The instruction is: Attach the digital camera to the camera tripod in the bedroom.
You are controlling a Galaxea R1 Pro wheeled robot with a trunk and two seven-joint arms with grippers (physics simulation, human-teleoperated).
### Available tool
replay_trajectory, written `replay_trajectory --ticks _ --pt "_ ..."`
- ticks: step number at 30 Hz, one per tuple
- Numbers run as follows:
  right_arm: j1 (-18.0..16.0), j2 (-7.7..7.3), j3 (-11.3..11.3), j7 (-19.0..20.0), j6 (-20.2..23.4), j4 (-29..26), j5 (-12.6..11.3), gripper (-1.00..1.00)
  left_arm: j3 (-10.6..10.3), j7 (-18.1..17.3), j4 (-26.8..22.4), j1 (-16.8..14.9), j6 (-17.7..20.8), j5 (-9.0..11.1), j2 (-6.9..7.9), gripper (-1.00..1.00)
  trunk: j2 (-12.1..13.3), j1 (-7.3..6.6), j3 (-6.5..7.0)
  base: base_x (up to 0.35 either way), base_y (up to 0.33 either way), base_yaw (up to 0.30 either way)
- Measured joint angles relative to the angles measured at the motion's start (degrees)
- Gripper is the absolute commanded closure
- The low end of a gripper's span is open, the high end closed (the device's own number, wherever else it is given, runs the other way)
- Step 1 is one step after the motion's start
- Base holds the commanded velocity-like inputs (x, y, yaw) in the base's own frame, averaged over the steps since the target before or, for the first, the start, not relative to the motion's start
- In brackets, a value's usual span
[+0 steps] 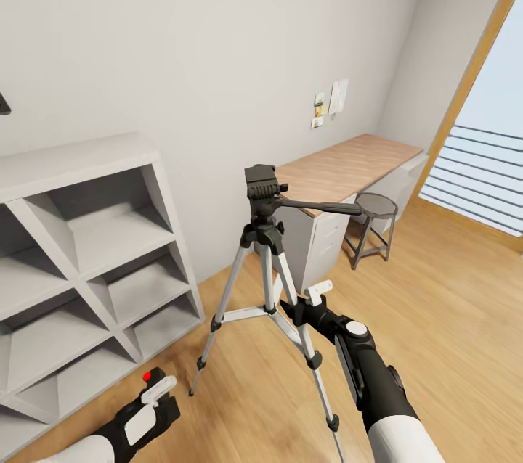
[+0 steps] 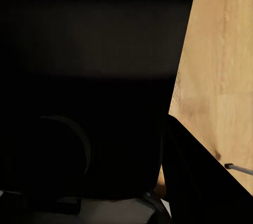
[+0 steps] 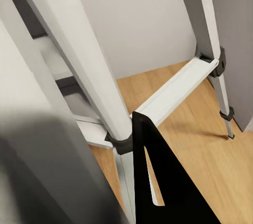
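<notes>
Head view, silver-legged camera tripod [image 1: 270, 281], black head

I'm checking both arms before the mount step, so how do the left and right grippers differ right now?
The left gripper sits low near the floor, beside the white cube shelves; the right gripper is raised higher, against the camera tripod legs. The left carries something black with a red button, apparently the digital camera; the right has its fingers around a tripod leg. Both have black fingers and white pieces on the wrists.
</notes>
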Motion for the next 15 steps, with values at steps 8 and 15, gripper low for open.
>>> replay_trajectory --ticks 8,15 --pt "0.0 0.0 0.0 0.2 0.1 0.0 -0.2 1.0 0.6 2.7 -2.7 0.0 2.5 -0.2 2.63 1.0 0.0 0.0 0.0 0.0 0.0 0.0" --pt "0.0 0.0 -0.1 0.9 0.4 0.5 -0.3 1.0 2.0 30.0 -25.5 -0.8 36.7 0.9 7.16 1.0 0.0 0.01 0.0 0.0 0.0 0.0"
